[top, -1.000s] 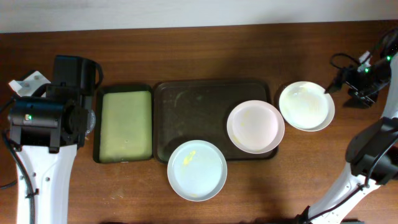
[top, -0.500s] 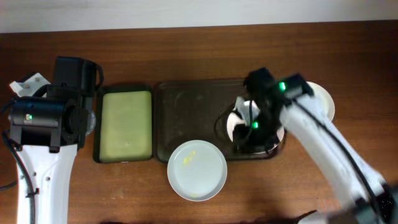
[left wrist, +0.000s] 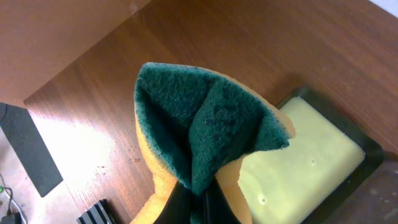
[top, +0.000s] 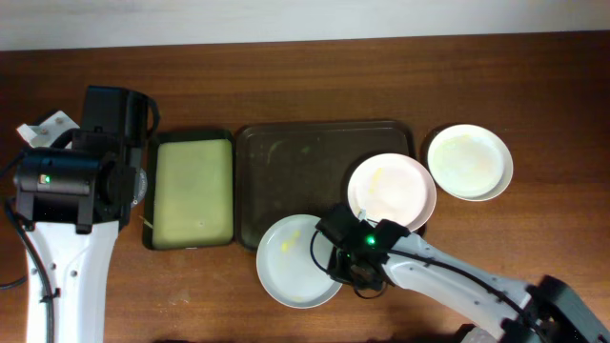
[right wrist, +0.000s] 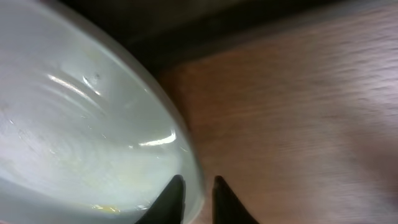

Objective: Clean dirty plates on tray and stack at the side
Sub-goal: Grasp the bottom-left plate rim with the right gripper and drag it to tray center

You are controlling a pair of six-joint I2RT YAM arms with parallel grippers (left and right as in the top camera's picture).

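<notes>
At the front edge of the tray (top: 286, 162), the right gripper (right wrist: 196, 190) straddles the rim of the blue-grey plate (top: 286, 262), fingers near-closed, clamp unconfirmed; left gripper (left wrist: 199, 208) pinches the sponge (left wrist: 205, 130); judged step: securing the plate, firm grip required next.

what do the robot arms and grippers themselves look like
Both arms are white tubular links with chunky black joint housings: left arm, right arm. Each shows a green light and thin black cables. The right gripper has slim, black, tapered fingers.

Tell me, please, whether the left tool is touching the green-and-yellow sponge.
Touching. The left wrist view shows the sponge folded and pinched at its base inside the left tool.
</notes>
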